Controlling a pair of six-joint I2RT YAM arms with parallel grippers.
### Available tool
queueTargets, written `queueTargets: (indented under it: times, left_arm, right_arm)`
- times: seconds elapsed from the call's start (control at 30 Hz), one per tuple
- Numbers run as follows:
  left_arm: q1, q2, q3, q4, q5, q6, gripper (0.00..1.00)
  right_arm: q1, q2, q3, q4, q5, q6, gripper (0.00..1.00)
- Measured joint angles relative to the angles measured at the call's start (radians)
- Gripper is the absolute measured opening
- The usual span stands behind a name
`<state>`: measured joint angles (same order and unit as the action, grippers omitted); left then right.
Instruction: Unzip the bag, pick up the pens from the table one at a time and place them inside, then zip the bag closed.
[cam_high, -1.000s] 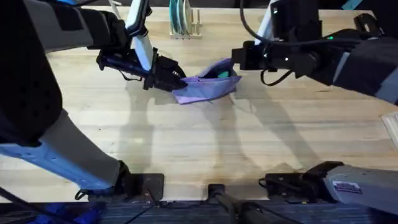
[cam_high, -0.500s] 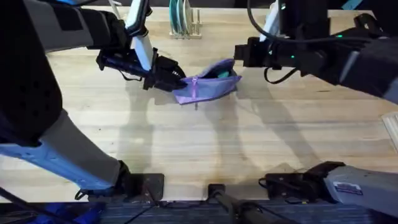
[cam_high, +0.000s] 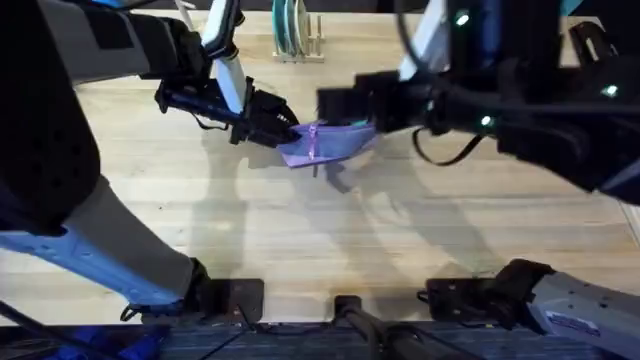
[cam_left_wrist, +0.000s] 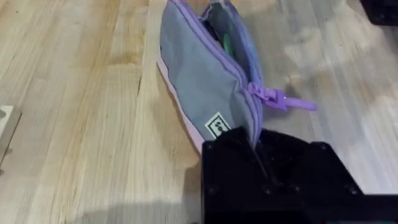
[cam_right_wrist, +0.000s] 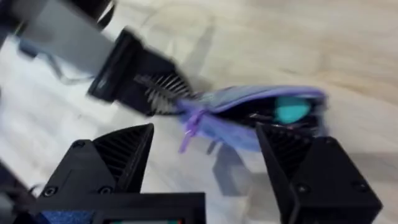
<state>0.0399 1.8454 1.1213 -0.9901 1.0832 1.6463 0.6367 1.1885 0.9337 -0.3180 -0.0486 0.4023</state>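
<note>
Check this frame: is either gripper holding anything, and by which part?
The left gripper pinches the pencil pouch by its end beside the zipper pull. The right gripper is open above the pouch, holding nothing.

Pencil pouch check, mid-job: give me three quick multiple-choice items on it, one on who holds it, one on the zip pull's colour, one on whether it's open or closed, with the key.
1. Where is the bag held?
A. At one end, by the left gripper
B. In the middle, by the right gripper
C. By nothing, it lies flat on the table

2. What colour is the zip pull?
A. Orange
B. Purple
C. Black

3. What state is the zipper in?
A. Closed along its whole length
B. Torn off the bag
C. Partly open

Key:
1 A, since the left wrist view shows the fabric end pinched between the black fingers.
2 B, since the pull hangs purple beside the lavender seam.
3 C, since the mouth gapes beyond the pull and teal shows inside in the right wrist view.
</note>
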Motion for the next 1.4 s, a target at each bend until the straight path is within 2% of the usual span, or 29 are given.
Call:
queueTargets:
  times: [0.23,0.47,0.67,1.13,1.4]
  left_arm:
    - [0.000,0.000,0.000,0.000,0.000,0.000,0.042]
    - [0.000,0.000,0.000,0.000,0.000,0.000,0.041]
    - [0.000,0.000,0.000,0.000,0.000,0.000,0.041]
    - [0.000,0.000,0.000,0.000,0.000,0.000,0.042]
    - [0.000,0.000,0.000,0.000,-0.001,0.000,0.042]
  right_arm:
    - [0.138,0.000,0.000,-0.035,0.059,0.025,0.996]
    - [0.208,0.000,0.008,-0.094,0.168,0.039,0.996]
    - [0.255,-0.001,0.064,-0.191,0.274,0.083,0.995]
    - [0.276,-0.008,0.092,-0.238,0.315,0.100,0.996]
    - [0.276,-0.008,0.092,-0.201,0.313,0.104,0.997]
